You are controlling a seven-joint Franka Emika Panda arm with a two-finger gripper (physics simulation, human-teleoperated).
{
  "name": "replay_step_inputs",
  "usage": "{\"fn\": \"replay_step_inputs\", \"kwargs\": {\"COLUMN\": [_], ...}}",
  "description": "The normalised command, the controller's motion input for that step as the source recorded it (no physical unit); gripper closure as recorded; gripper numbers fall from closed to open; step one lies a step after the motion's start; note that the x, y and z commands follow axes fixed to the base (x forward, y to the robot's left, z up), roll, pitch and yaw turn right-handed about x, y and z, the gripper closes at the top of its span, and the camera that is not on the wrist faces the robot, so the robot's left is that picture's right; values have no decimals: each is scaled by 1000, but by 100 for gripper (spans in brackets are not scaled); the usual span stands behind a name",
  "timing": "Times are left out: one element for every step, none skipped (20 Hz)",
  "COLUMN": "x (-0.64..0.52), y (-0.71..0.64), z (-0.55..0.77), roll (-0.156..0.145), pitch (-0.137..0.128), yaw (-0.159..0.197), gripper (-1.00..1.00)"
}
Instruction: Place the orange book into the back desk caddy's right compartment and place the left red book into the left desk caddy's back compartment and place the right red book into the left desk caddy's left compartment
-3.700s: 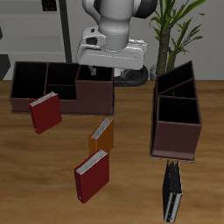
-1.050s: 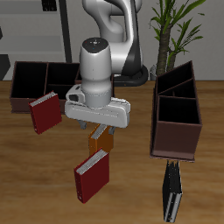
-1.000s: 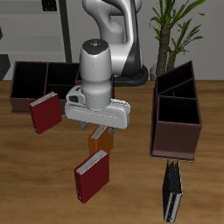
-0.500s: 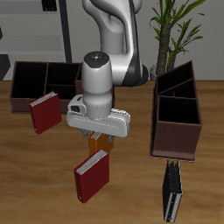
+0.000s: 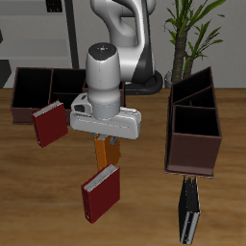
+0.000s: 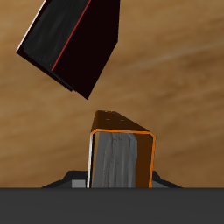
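Claw (image 5: 106, 142) clamped on orange book (image 5: 105, 152), book hanging clear of bench (image 5: 38, 202), behind right red book (image 5: 100, 192). I'm wary: grip sits on upper edge only, book could swing or slip during swing toward back desk caddy (image 5: 43, 91), clip wall.

I see a wood-grain table (image 5: 38, 183) with a soft satin sheen. The orange book (image 6: 122, 140) has a matt cover and grey paper edges. The red book's (image 6: 83, 39) cover looks smooth and dark. The arm (image 5: 106, 67) is glossy white plastic.
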Motion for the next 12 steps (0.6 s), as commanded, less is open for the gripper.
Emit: {"fn": "replay_step_inputs", "kwargs": {"x": [-236,-140,-72,-166,-226,-180,-387,-340,-334,-246,-580,-167], "y": [-136,-246,-294,-247,-251,-283,-251,-288,-276,-240,-240,-60], "z": [786,648,584,686,734,653,868,854,776,582,1292,521], "roll": [21,-42,-75,-16,-63,-27,8,-59,-51,-44,18,-10], "pitch": [-118,-63,18,-29,-43,75,-89,-54,2,46,-170,-69], "yaw": [126,82,11,39,149,2,-6,90,49,-6,13,80], "gripper": [100,100,100,100,100,100,100,100,100,100,100,100]}}
